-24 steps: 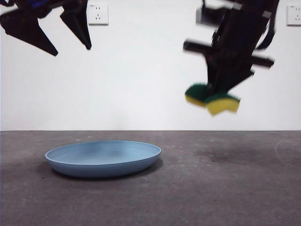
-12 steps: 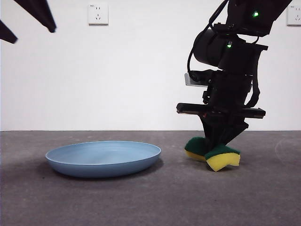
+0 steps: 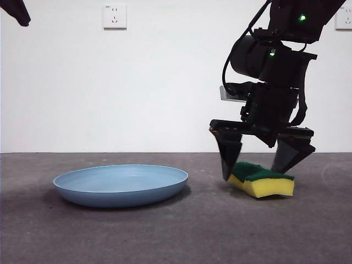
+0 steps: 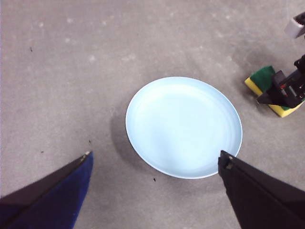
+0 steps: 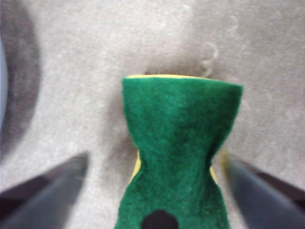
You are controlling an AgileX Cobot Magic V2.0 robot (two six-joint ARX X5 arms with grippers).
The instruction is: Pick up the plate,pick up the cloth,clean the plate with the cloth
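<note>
The light-blue plate (image 3: 121, 184) (image 4: 183, 126) lies flat on the grey table, left of centre in the front view. The cloth, a yellow sponge with a green scouring top (image 3: 263, 179) (image 5: 178, 143) (image 4: 267, 86), lies on the table to the plate's right. My right gripper (image 3: 267, 165) (image 5: 155, 176) stands open directly over the cloth, one jaw on each side of it, not squeezing it. My left gripper (image 4: 155, 164) hangs open high above the plate, holding nothing; only a black tip (image 3: 15, 11) of it shows at the front view's top left corner.
A white wall with two power sockets (image 3: 114, 15) stands behind the table. Bare grey tabletop (image 3: 176, 236) stretches in front of the plate and cloth.
The right gripper came down with the cloth, set it on the table and opened its jaws. The left gripper moved level toward the top left corner.
</note>
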